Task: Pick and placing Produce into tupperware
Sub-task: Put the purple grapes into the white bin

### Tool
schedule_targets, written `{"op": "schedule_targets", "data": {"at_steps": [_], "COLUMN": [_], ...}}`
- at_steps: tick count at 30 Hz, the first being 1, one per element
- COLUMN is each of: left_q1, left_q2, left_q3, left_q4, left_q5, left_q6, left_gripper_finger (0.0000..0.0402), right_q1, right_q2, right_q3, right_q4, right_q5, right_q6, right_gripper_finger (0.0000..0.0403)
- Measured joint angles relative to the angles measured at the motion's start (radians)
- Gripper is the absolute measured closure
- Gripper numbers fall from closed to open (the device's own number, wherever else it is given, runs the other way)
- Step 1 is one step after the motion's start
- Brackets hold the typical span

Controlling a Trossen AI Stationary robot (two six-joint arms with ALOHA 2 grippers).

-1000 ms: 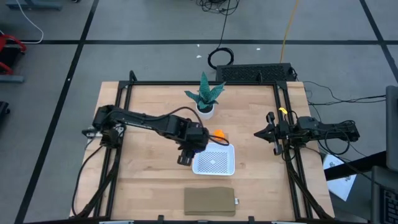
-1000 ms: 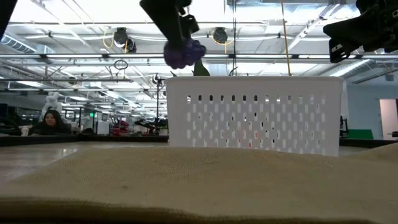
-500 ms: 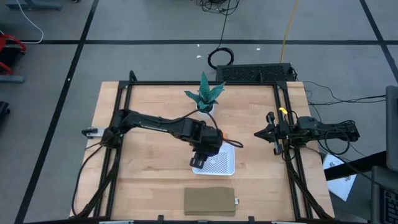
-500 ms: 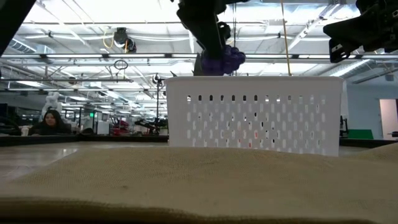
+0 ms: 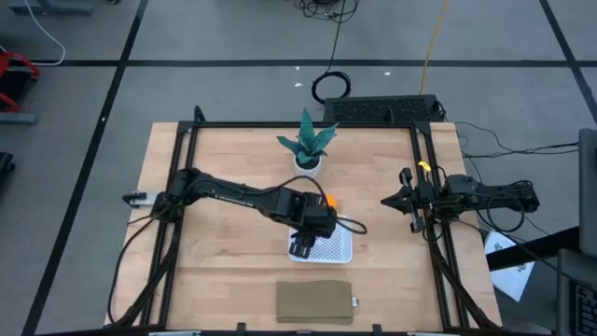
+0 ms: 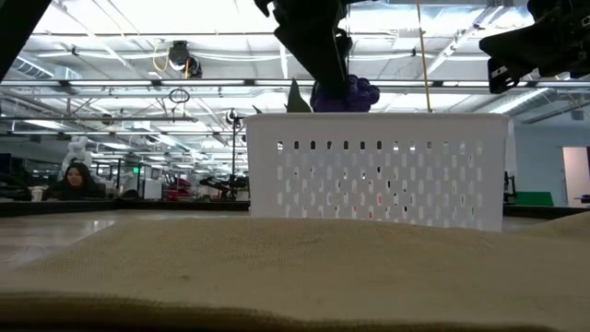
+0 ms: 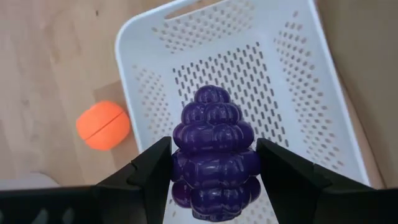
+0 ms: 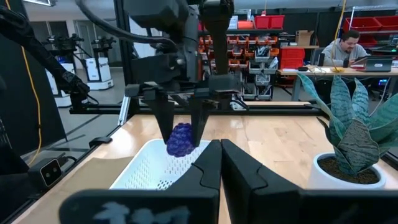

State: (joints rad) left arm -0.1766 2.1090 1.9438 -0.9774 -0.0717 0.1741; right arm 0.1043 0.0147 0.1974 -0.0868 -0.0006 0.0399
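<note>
The left claw grips the dark purple lump over the white tupperware, above its rim. The lump's tapered end points away from the wrist, its long axis along the fingers. It is knobbly, like a grape cluster. The orange ball lies just outside the container. The right claw, pinched closed, waits at the table's right edge.

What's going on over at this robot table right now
The left gripper has its fingers around the purple produce piece and holds it in the air above the white tupperware, not yet released. The orange ball sits on the table just outside the tupperware. The right gripper waits at the table's right edge, shut and empty.
</note>
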Motion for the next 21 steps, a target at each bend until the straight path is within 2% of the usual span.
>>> {"op": "schedule_targets", "data": {"at_steps": [12, 21], "left_q1": [-0.009, -0.010], "left_q2": [0.041, 0.101], "left_q3": [-0.022, -0.022], "left_q4": [0.032, 0.007], "left_q5": [-0.039, -0.043], "left_q6": [-0.154, -0.138], "left_gripper_finger": [0.0190, 0.0190], "right_q1": [0.000, 0.000], "right_q2": [0.000, 0.012], "right_q3": [0.000, 0.000], "right_q4": [0.000, -0.001], "right_q5": [0.000, 0.000], "right_q6": [0.000, 0.000], "right_gripper_finger": [0.0403, 0.0403]}}
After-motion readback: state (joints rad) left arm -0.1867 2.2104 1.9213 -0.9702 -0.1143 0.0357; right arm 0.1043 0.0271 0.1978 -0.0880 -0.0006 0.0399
